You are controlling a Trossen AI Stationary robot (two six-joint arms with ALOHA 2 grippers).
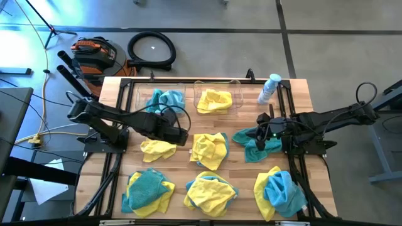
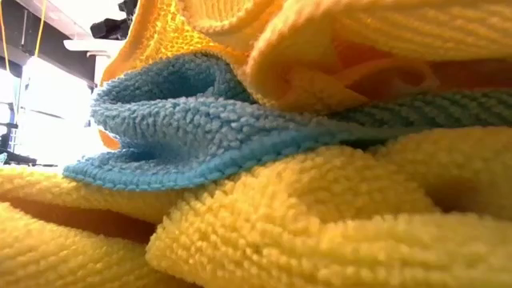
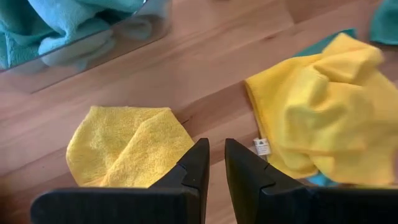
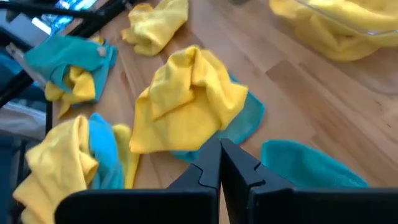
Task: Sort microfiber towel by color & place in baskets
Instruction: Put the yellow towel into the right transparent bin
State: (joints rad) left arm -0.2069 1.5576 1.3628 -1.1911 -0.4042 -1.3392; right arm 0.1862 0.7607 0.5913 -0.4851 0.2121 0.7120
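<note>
Two clear baskets stand at the table's far edge. The left basket (image 1: 141, 91) holds blue towels and the right basket (image 1: 237, 88) holds a yellow one. My left gripper (image 1: 184, 134) (image 3: 216, 157) hovers between a small yellow towel (image 1: 157, 149) (image 3: 124, 146) and a yellow-over-teal towel (image 1: 210, 149) (image 3: 323, 118). Its fingers stand a narrow gap apart with nothing between them. My right gripper (image 1: 259, 134) (image 4: 219, 163) is shut, above the left edge of a teal towel (image 1: 259, 147) (image 4: 311, 168) that lies flat on the wood.
Three mixed yellow-and-blue piles (image 1: 147, 190) (image 1: 210, 191) (image 1: 281, 191) lie along the near edge. One pile fills the low view (image 2: 264, 160) and hides most of what is behind it. A spray bottle (image 1: 270, 88) lies right of the baskets. Bare wood shows between the towels and the baskets.
</note>
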